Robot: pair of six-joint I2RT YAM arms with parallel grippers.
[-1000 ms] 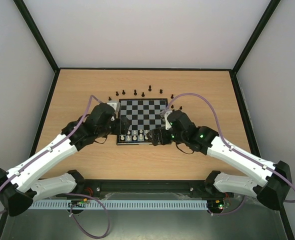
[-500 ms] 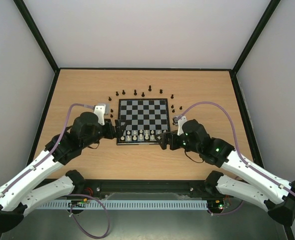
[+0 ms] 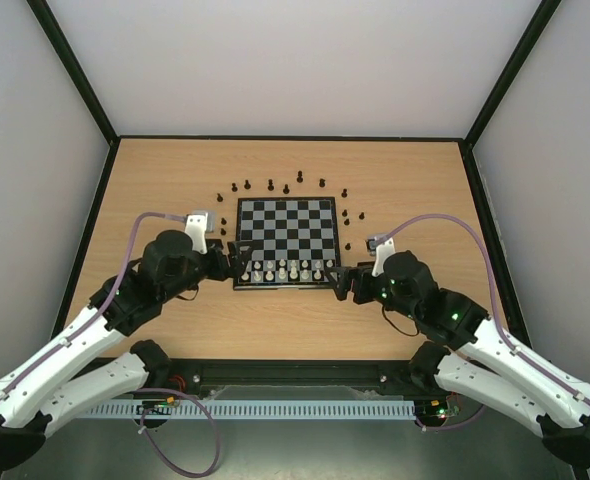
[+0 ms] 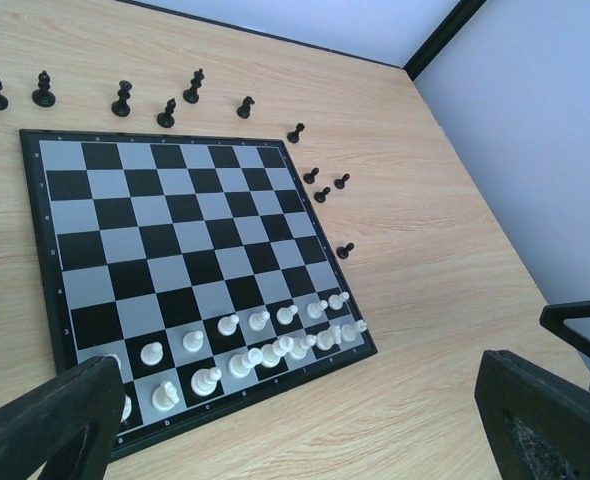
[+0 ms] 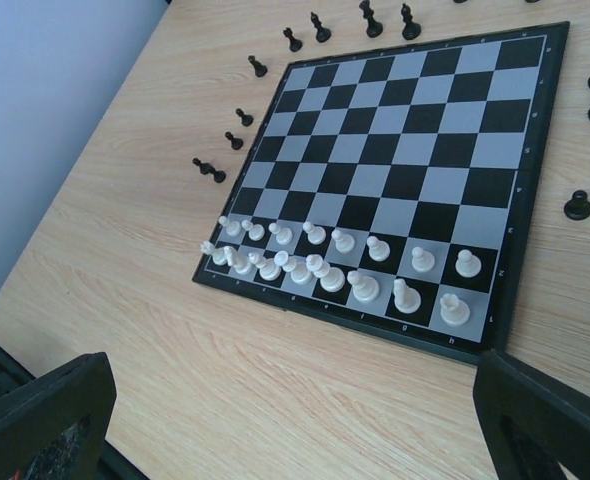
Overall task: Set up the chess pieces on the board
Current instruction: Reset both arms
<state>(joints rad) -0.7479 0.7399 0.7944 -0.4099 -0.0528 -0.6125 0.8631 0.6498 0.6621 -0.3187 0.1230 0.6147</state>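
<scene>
Wooden table (image 3: 425, 200) fills the middle of the picture, Sam, and both arms (image 3: 75, 340) reach in from the near edge. Where does the board sit?

Dead centre, Jo. The board (image 3: 286, 225) lies flat and square-on to the table. It has no long axis to speak of, and its ranks run left to right. The left gripper (image 3: 237, 263) hovers at the near-left corner, the right gripper (image 3: 339, 283) just off the near-right corner. Both wrist views show the fingers (image 4: 50, 425) spread wide with nothing between them.

And the men?

The white pieces (image 4: 265, 345) stand upright in two rows along the near edge of the board, long axis straight up. The black pieces (image 3: 285, 187) are off the board altogether. There's an arc of them on the table beyond the far edge and more down each side, all upright as far as I can tell.

So black's half is bare. What worries you?

Size, Jo. Those pieces are far smaller than the fingers, and some on the right stand close together, so I reckon a wide pincer coming down on one could topple its neighbour. A pinch off the piece's vertical axis might tilt or flick it. And an arm reaching over to the far ranks passes above the white rows. Too low, and it sweeps them or shoves the board askew.
</scene>
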